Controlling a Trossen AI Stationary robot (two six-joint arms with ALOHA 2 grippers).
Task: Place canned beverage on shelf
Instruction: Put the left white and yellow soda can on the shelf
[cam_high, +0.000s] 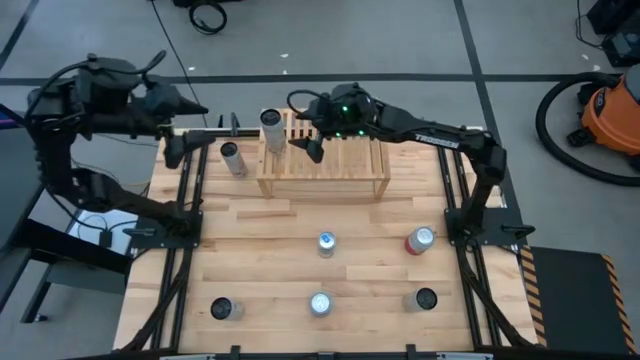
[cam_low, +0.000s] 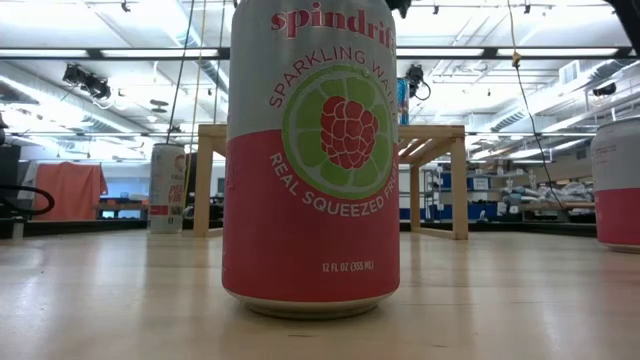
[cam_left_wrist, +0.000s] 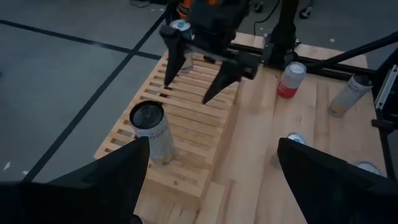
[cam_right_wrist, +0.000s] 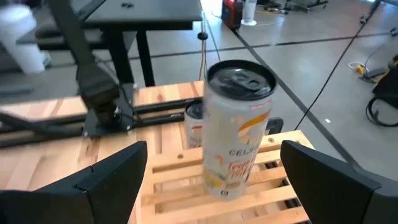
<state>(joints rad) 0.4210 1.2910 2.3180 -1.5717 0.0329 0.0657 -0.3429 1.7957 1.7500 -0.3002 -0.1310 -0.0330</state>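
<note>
Tall can (cam_high: 272, 131) stands upright on the shelf (cam_high: 322, 170), left end. Right gripper (cam_high: 305, 143) hangs just beside it w/ fingers spread wide, empty. Left gripper (cam_high: 196, 108) hangs off the table's left rear, also spread, empty.

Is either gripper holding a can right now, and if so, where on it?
Neither. The right gripper is open above the shelf, clear of the white can standing there. The left gripper is open too, empty.

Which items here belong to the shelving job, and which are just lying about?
Job:
pale slatted wooden shelf
tall white can on shelf
open right pincer
slim white can beside shelf

Lying about:
orange shop vacuum on floor
</note>
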